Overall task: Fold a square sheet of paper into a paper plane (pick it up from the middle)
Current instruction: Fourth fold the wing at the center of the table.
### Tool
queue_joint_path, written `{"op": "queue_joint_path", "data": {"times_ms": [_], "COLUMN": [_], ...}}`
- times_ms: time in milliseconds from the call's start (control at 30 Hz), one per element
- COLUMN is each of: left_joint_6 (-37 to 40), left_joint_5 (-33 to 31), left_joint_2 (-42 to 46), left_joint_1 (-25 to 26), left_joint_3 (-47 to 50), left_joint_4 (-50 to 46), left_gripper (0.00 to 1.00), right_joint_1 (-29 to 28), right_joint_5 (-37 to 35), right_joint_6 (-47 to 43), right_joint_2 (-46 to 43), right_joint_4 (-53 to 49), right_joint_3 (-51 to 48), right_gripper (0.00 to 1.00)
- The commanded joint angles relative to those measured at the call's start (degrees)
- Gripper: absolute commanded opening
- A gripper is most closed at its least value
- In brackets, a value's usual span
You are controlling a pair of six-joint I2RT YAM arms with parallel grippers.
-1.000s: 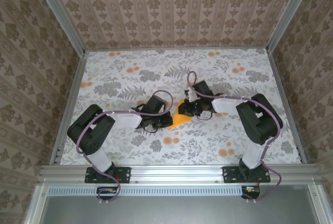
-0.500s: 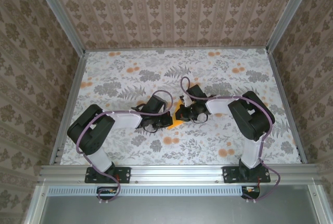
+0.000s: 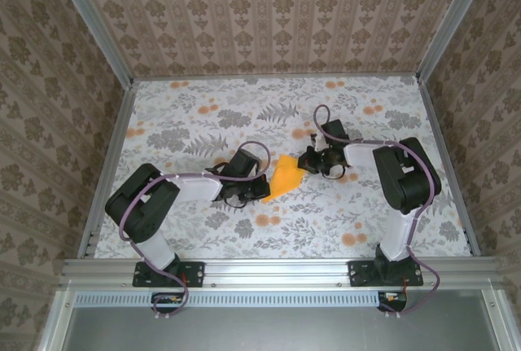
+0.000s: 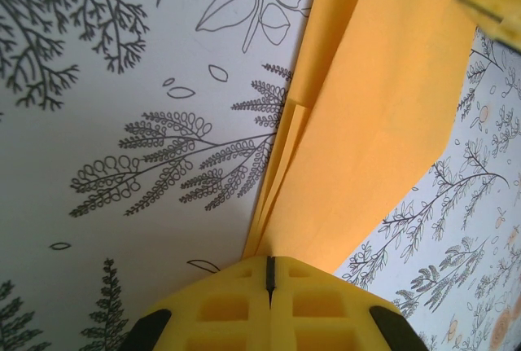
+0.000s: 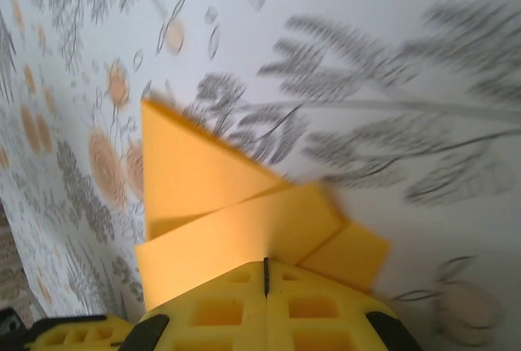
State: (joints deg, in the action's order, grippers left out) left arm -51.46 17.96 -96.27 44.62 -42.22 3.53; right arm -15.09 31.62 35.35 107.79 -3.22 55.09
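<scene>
At mid-table the left gripper (image 3: 262, 191) pinches the narrow end of the folded paper (image 3: 285, 177), the right gripper (image 3: 304, 162) closed at its opposite edge, open floral table (image 3: 187, 123) all round.

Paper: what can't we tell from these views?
- Top view: the paper is too small to read its folds, and the left jaws overlap its near tip.
- Left wrist: the paper's near tip runs behind the shut left jaws, pinched or just touching is unclear. Its far end is cut off by the top edge.
- Right wrist: blurred. The paper's lower edge hides behind the shut right jaws, so the grip is unclear.
</scene>
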Motion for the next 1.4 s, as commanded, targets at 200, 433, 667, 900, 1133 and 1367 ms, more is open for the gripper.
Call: {"op": "queue_joint_path", "data": {"times_ms": [200,433,667,900,1133,1367], "left_joint_6": [0.59,2.89,4.47,4.91,4.95,5.23], "left_joint_5": [-2.31,0.16,-0.87,-2.02,-2.11,-2.02], "left_joint_2": [-1.82,-0.67,3.29,2.45,0.26,-1.55], "left_joint_1": [0.11,0.09,0.02,-0.67,-0.85,-1.6], "left_joint_3": [1.32,-1.77,-8.5,-9.11,-9.59,-9.53], "left_joint_4": [-10.98,-8.85,-9.51,-7.37,-6.03,-5.86], "left_gripper": [0.0,0.0,0.3,0.33,0.33,0.31], "right_joint_1": [4.82,4.61,1.71,-5.15,-9.19,-10.15], "right_joint_5": [-7.45,-6.11,-2.26,-3.88,-5.42,-5.56], "right_joint_6": [1.26,1.86,6.07,12.56,15.74,17.28], "right_joint_2": [1.99,-3.33,-11.8,-13.59,-9.06,-6.46], "right_joint_4": [-1.9,-4.3,-4.64,-1.8,0.06,0.91], "right_joint_3": [3.89,3.94,-3.99,-7.83,-5.57,-4.31], "right_gripper": [0.01,0.06,0.31,0.36,0.36,0.36]}}
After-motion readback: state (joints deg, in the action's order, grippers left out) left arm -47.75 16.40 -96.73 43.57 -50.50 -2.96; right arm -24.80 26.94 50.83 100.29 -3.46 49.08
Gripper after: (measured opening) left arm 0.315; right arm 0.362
